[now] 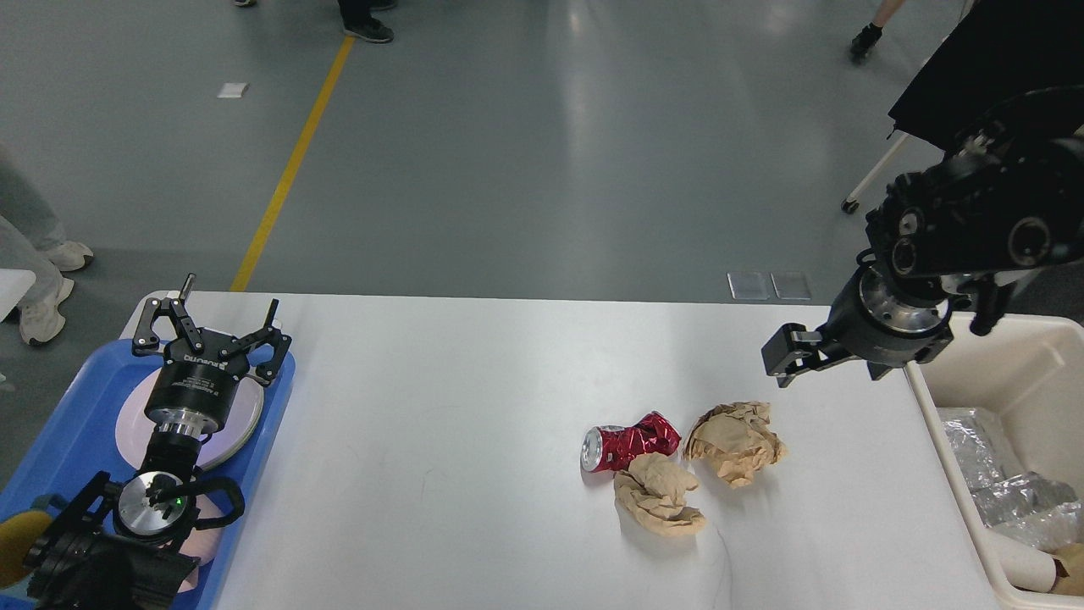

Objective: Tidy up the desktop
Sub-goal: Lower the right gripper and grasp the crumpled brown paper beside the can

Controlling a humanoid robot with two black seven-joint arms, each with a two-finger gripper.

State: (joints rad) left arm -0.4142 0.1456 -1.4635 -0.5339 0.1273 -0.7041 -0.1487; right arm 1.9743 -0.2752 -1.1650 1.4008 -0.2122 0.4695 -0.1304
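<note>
Here the desktop [474, 407] fills the lower view, a crushed can [628, 446] and two paper wads [735, 440] at 4 o'clock. The left gripper [210, 326], jaws wide, hangs over the tray [59, 424] at 9. The right gripper [783, 360] hovers at 2; jaw gap unclear.

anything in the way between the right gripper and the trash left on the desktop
Nothing visible. The right gripper hangs above bare desktop, up and right of the crumpled paper. The crushed red can and second paper wad lie to its left.
</note>
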